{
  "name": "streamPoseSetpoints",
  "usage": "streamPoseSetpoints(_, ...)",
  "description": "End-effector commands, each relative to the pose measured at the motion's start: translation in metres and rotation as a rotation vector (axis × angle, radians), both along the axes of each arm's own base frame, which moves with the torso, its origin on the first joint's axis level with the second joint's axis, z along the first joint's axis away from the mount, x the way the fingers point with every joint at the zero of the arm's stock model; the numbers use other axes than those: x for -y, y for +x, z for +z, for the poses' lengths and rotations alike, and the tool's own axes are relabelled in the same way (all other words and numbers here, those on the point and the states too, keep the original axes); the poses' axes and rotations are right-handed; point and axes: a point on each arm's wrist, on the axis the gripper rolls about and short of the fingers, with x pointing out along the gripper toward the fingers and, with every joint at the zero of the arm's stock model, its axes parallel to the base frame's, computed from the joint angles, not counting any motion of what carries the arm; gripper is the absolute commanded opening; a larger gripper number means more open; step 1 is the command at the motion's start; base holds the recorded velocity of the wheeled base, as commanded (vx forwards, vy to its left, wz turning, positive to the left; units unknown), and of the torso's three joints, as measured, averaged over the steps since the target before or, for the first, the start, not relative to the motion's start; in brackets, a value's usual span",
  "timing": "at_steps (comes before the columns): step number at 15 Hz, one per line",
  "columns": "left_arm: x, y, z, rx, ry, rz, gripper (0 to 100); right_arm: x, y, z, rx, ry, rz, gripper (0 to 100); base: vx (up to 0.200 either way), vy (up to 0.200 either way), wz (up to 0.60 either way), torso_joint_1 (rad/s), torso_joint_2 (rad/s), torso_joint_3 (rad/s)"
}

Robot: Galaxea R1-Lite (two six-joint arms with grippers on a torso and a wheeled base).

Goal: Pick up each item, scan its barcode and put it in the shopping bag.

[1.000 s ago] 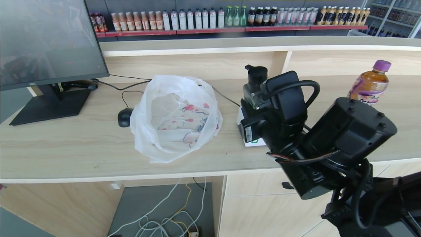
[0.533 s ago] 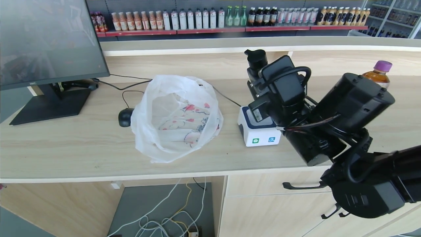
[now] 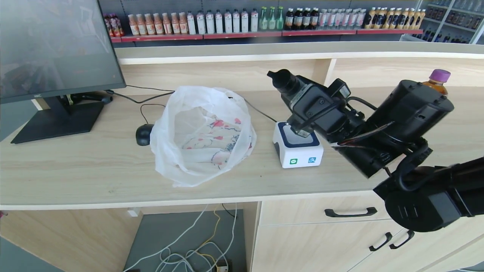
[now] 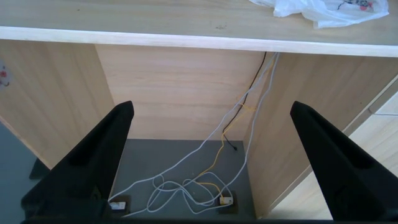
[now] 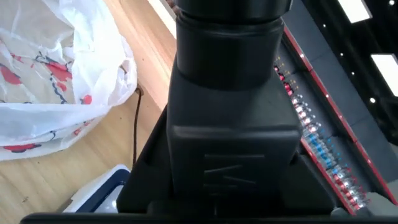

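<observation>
My right gripper (image 3: 319, 109) is shut on a black bottle (image 3: 289, 85) with a black cap. It holds the bottle tilted, cap toward the left, just above the white scanner box (image 3: 298, 153) with the blue-rimmed top. The right wrist view shows the bottle (image 5: 233, 124) up close, with the scanner (image 5: 102, 190) and the bag (image 5: 56, 81) below it. The white shopping bag (image 3: 204, 132) stands open on the counter left of the scanner, printed packaging inside. My left gripper (image 4: 217, 162) hangs open in front of the counter edge, holding nothing.
A tea bottle with a purple cap (image 3: 438, 77) stands at the back right behind my arm. A monitor (image 3: 56, 45) and a mouse (image 3: 143, 134) sit at the left. Drawer handles (image 3: 349, 213) lie under the counter, cables (image 4: 205, 180) on the floor.
My right arm has turned, uncovering the scanner. The black bottle has turned from upright to tilted with its cap to the left.
</observation>
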Motion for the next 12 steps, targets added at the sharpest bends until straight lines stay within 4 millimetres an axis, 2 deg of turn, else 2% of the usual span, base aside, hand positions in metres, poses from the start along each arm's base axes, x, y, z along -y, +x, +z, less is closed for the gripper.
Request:
streamPoseSetpoints(1,0.0,0.0,0.0,0.0,0.0,0.001,100,-0.006,0.009,-0.016,-0.001,-0.078,0.023,0,0.0,0.0,0.0,0.0,0.0,0.0)
streamPoseSetpoints(3,0.0,0.0,0.0,0.0,0.0,0.001,100,-0.006,0.022,-0.029,0.019,-0.139,0.063,0,0.0,0.0,0.0,0.0,0.0,0.0)
streamPoseSetpoints(7,0.0,0.0,0.0,0.0,0.0,-0.001,100,-0.012,0.033,-0.055,0.041,-0.231,0.154,0,0.0,0.0,0.0,0.0,0.0,0.0)
streamPoseSetpoints(12,0.0,0.0,0.0,0.0,0.0,0.001,100,-0.004,0.039,-0.059,0.042,-0.236,0.147,0,0.0,0.0,0.0,0.0,0.0,0.0)
